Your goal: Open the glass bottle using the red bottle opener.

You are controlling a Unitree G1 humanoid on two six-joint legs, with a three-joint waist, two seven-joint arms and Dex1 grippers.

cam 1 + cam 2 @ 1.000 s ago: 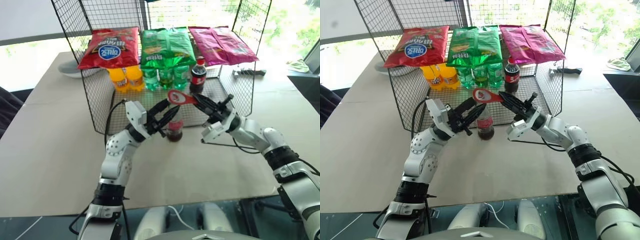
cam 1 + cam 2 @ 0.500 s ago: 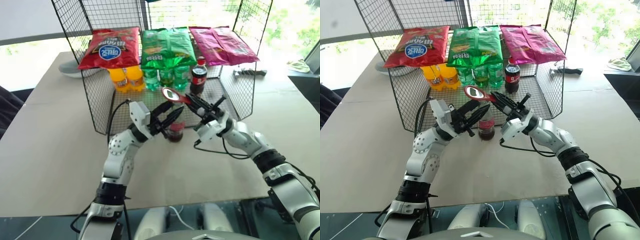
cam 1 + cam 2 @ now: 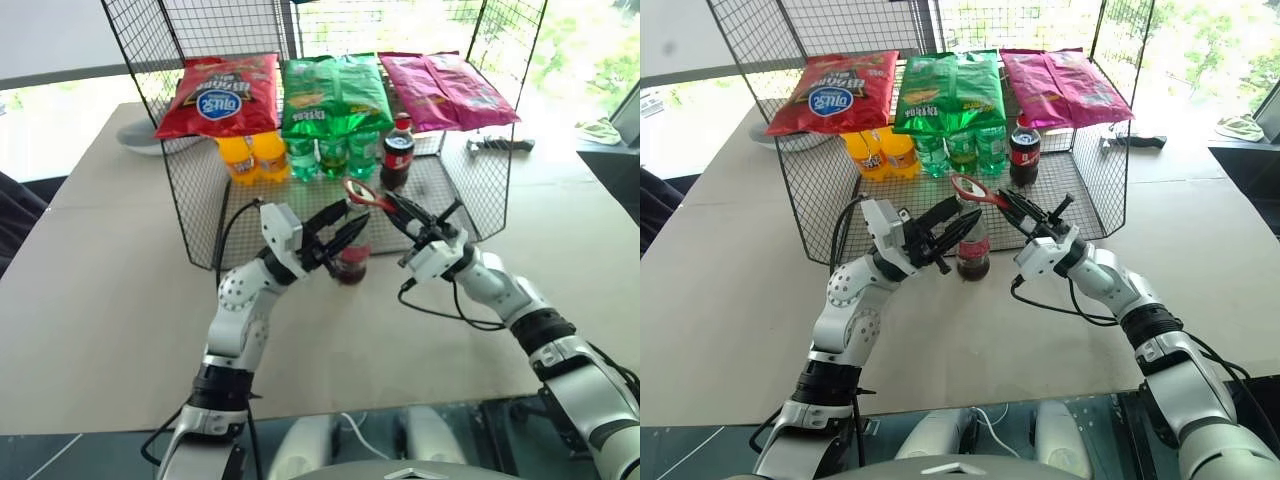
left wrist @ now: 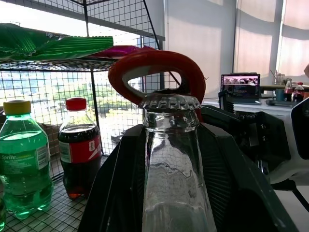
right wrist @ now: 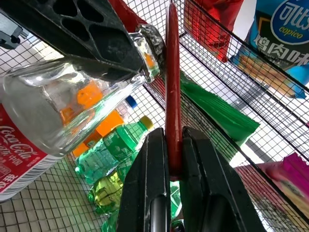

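— Where's the glass bottle [image 3: 973,252]?
— Upright on the table [image 3: 730,300], near the middle, just before the front edge of the wire rack [image 3: 810,215]. Clear glass, dark cola low down, red label band.
— The cap?
— The mouth looks capped and ridged from the left wrist view.
— And the red bottle opener [image 3: 362,194]?
— Tilted, ring head just behind the bottle's mouth, handle slanting away rightward.

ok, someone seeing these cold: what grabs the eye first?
Centre of the table: the left gripper clamps the neck of the glass bottle, while the right gripper holds the red bottle opener with its ring right at the cap. Behind them, a wire rack carries three bright snack bags, red, green and pink, on top, with orange, green and cola bottles lined up underneath.
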